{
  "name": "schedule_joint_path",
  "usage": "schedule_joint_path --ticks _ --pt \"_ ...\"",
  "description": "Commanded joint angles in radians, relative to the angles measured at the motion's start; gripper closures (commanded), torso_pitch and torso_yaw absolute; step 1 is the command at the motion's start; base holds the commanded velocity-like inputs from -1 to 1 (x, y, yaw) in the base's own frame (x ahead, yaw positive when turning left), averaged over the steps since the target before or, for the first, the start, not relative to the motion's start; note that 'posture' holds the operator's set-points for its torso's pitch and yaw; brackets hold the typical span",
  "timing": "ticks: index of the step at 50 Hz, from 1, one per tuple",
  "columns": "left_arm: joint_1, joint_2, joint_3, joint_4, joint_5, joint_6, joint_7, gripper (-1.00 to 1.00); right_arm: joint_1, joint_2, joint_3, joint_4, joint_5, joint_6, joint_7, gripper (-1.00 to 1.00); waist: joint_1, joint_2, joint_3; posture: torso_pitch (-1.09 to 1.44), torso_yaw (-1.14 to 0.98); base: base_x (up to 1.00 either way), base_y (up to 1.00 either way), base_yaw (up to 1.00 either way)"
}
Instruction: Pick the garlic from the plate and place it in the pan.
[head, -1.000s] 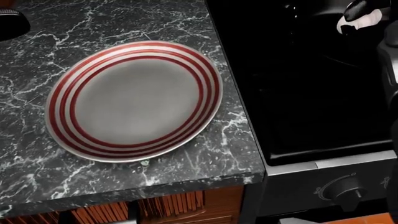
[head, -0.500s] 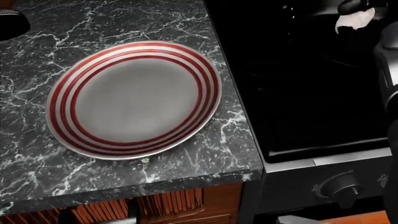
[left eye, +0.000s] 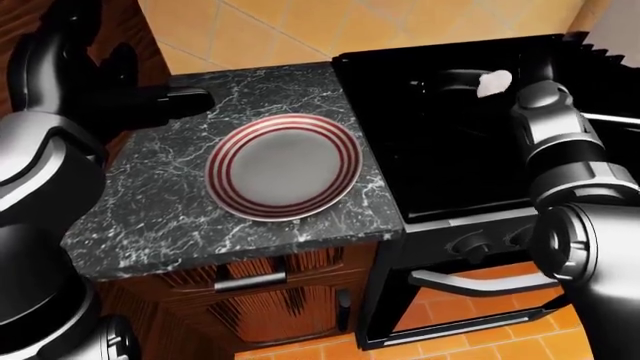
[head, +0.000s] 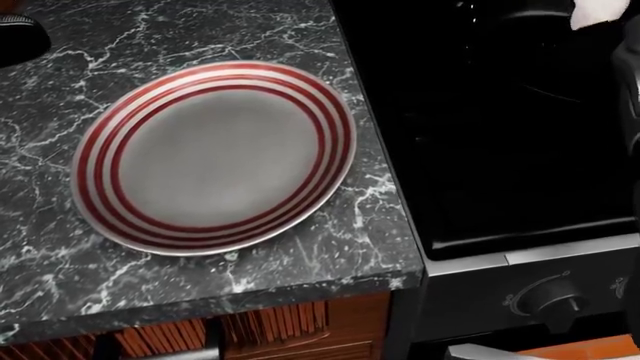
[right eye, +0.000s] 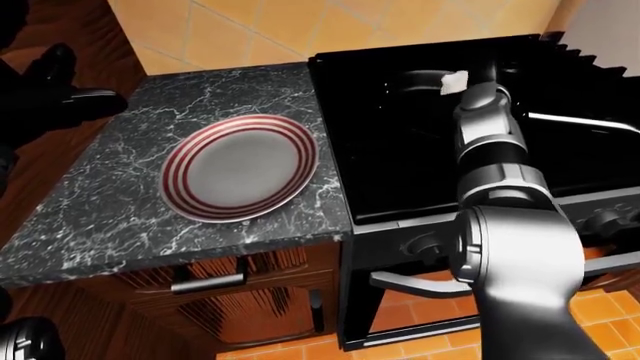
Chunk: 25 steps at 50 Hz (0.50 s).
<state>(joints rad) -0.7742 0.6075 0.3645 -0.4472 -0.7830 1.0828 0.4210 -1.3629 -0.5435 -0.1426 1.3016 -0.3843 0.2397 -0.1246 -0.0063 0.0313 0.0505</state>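
1. While the right robot hand (left eye: 497, 75) is raised over the black stove (left eye: 450, 165) in the left-eye view, the white garlic (left eye: 494, 82) is seen gripped in its fingers, above the dark pan (left eye: 450, 81).
2. At the head view's top right, only a corner of the garlic is shown; the striped plate (head: 215, 229) is left bare on the counter (head: 60, 255), well left of that robot hand.
3. Within the right-eye view, the left robot hand (right eye: 60, 97) is seen resting at the counter's far left edge; its grip cannot be judged.

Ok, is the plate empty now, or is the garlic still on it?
Empty. The plate shows only its bare grey middle and red rings. The garlic is over the stove, at the right hand.
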Motion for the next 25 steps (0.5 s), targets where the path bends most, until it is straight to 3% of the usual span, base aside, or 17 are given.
schedule_joint_path --ticks 1,4,14,25 --pt "-0.025 0.015 0.015 -0.017 0.006 -0.032 -0.003 -1.00 -0.066 -0.013 0.004 -0.050 -0.010 -0.018 0.002 -0.76 0.001 -0.004 -0.031 0.00 0.00 0.00 0.00 0.00" --pt "-0.025 0.018 0.019 -0.017 0.005 -0.032 -0.005 -1.00 -0.091 -0.013 0.009 -0.055 -0.017 -0.009 0.017 -1.00 0.000 -0.002 -0.030 0.00 0.00 0.00 0.00 0.00" --pt "-0.033 0.021 0.018 -0.021 -0.006 -0.024 0.005 -1.00 -0.180 -0.023 0.009 -0.072 -0.031 0.044 0.065 -1.00 -0.002 -0.002 -0.026 0.00 0.00 0.00 0.00 0.00" --pt "-0.055 0.009 -0.004 -0.009 0.018 -0.029 -0.003 -1.00 -0.298 -0.014 -0.011 -0.121 0.046 0.152 0.122 -1.00 -0.002 0.000 -0.021 0.00 0.00 0.00 0.00 0.00"
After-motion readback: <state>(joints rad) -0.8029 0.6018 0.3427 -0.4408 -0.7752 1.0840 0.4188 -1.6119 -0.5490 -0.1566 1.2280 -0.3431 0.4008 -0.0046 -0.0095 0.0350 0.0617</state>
